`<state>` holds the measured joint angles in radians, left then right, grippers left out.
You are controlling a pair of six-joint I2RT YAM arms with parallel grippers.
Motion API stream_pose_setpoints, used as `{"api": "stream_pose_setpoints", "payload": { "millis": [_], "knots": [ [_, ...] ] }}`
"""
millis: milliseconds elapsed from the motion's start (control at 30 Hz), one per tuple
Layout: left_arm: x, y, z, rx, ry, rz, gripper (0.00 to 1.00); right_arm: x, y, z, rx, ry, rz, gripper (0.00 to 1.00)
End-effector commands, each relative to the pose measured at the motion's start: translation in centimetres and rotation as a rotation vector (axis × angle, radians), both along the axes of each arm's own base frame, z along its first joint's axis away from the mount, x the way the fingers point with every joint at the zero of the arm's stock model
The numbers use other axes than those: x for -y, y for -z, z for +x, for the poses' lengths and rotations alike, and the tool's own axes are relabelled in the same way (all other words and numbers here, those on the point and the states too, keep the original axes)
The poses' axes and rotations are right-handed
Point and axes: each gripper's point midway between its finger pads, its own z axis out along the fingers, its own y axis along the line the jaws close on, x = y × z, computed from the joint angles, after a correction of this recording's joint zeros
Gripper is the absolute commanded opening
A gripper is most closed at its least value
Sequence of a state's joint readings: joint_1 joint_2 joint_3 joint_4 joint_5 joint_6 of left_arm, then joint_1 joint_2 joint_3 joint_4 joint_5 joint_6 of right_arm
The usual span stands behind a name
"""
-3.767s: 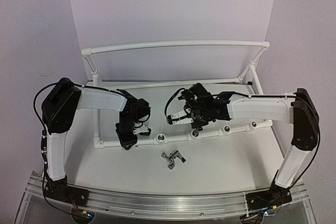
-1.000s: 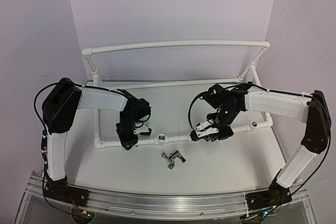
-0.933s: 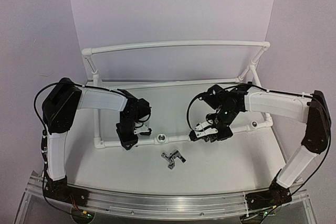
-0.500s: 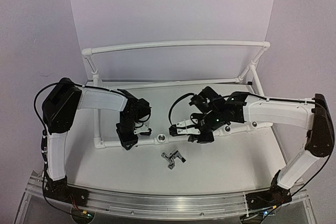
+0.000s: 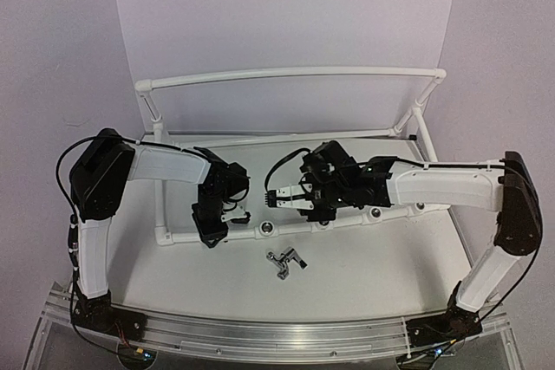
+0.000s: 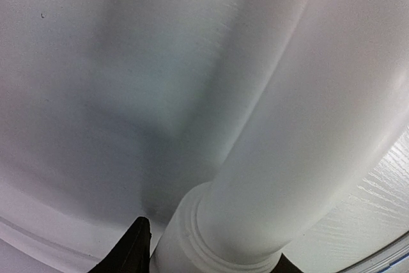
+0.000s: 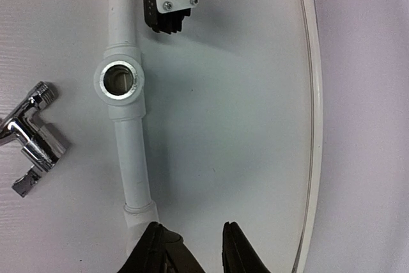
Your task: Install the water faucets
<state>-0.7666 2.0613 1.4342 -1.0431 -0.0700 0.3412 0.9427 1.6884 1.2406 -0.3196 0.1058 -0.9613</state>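
Note:
One chrome-grey water faucet (image 5: 286, 262) lies loose on the white table in front of the white pipe frame (image 5: 238, 233). The right wrist view catches this faucet (image 7: 32, 142) at its left edge. My left gripper (image 5: 212, 233) is shut on the frame's front bar near its left end. Up close, the pipe (image 6: 287, 126) fills the gap of that gripper (image 6: 208, 254). My right gripper (image 5: 277, 197) hovers just behind the front bar and points left. It is open (image 7: 192, 225) with nothing between its fingers. An empty silver-ringed socket (image 7: 119, 80) sits beside it.
More sockets (image 5: 375, 214) follow the front bar to the right. The frame's tall back rail (image 5: 295, 75) spans the rear. The frame's low rear pipe runs down the right of the right wrist view. An aluminium rail (image 5: 260, 331) lines the near edge.
My right arm has shifted a little to the left, and its jaws have opened wider. The left arm and the loose faucet have not moved.

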Motion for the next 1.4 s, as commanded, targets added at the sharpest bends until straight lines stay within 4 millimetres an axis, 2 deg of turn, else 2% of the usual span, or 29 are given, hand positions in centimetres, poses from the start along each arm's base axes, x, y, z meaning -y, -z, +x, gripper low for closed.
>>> {"api": "stream_pose_setpoints", "payload": {
  "millis": [0, 167, 300, 433, 533, 733, 967, 1033, 1100, 1267, 1367],
  "knots": [
    [4.0, 1.2, 1.3, -0.037, -0.260, -0.210, 0.13, 0.1, -2.2, 3.5, 0.131, 0.059, -0.016, 0.31],
    [4.0, 1.0, 1.3, -0.036, -0.260, -0.211, 0.13, 1.7, -2.9, 5.9, 0.155, 0.115, -0.027, 0.36],
    [3.9, 1.1, 1.3, -0.034, -0.262, -0.209, 0.13, 4.0, -2.7, 7.3, 0.184, 0.150, -0.086, 0.35],
    [4.0, 1.2, 1.3, -0.038, -0.263, -0.207, 0.13, 6.3, -2.5, 7.6, 0.202, 0.152, -0.162, 0.32],
    [4.1, 1.3, 1.4, -0.038, -0.261, -0.205, 0.13, 8.0, -1.8, 7.0, 0.178, 0.140, -0.234, 0.29],
    [4.3, 1.1, 1.8, -0.034, -0.257, -0.209, 0.13, 10.9, 0.8, 4.2, 0.065, 0.079, -0.404, 0.23],
    [4.3, 1.4, 1.7, -0.040, -0.261, -0.206, 0.13, 12.4, 2.4, 0.7, -0.152, -0.012, -0.525, 0.14],
    [4.3, 1.4, 1.7, -0.039, -0.261, -0.206, 0.13, 12.6, 2.8, -0.2, -0.213, -0.029, -0.549, 0.15],
    [4.3, 1.3, 1.7, -0.039, -0.260, -0.206, 0.13, 12.3, 2.7, -0.1, -0.230, -0.018, -0.540, 0.19],
    [4.3, 1.5, 1.7, -0.042, -0.259, -0.205, 0.13, 8.6, -0.5, 2.9, -0.170, 0.040, -0.396, 0.20],
    [4.2, 1.5, 1.6, -0.041, -0.260, -0.203, 0.13, 7.8, -1.4, 4.2, -0.133, 0.053, -0.382, 0.22]
  ]
}}
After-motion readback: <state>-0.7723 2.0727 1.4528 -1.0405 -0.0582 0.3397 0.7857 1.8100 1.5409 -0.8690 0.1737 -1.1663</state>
